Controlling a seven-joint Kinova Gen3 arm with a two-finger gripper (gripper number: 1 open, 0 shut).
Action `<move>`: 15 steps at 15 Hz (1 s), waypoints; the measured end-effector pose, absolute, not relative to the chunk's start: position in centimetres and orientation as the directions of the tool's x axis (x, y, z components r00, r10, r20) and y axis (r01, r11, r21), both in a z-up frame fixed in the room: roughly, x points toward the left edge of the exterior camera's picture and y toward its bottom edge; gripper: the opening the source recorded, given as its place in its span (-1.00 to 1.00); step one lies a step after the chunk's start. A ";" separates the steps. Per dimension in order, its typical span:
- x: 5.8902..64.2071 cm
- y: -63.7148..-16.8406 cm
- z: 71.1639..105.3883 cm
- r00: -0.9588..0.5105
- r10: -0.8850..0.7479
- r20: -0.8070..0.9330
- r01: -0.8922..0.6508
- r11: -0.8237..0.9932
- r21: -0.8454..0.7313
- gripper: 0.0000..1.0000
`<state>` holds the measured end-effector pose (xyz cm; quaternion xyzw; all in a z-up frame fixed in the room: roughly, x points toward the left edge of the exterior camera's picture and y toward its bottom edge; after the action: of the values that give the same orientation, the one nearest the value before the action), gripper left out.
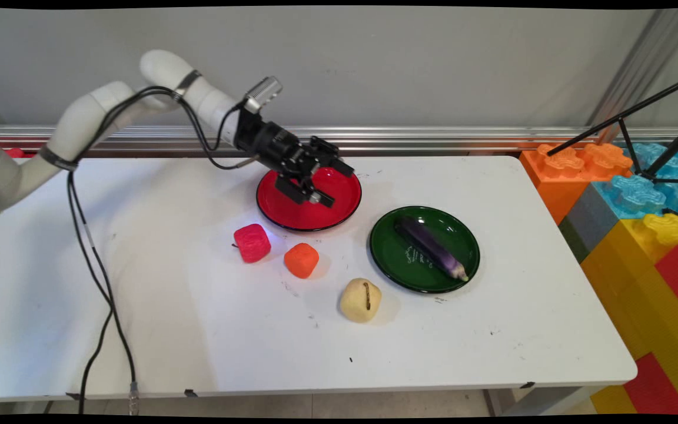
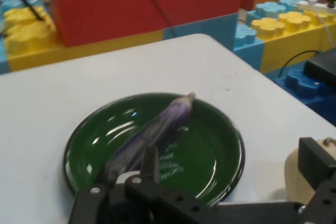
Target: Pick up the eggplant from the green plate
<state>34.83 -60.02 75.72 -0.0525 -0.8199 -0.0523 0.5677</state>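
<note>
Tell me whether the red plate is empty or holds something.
Empty, as far as shown: the red plate shows only bare red surface. The gripper hangs over it and hides part of it.

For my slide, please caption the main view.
Black two-finger gripper open above round red plate; purple eggplant on green plate.

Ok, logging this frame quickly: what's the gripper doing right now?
Gripper: open, holding nothing, hanging above the red plate, pointed toward the eggplant on the green plate.
</note>
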 end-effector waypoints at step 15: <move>22.5 -66.0 73.6 -0.362 0.194 0.912 0.386 0.922 -0.044 1.00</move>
<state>22.47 -66.02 73.65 -0.1768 -0.8204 -0.0891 0.5365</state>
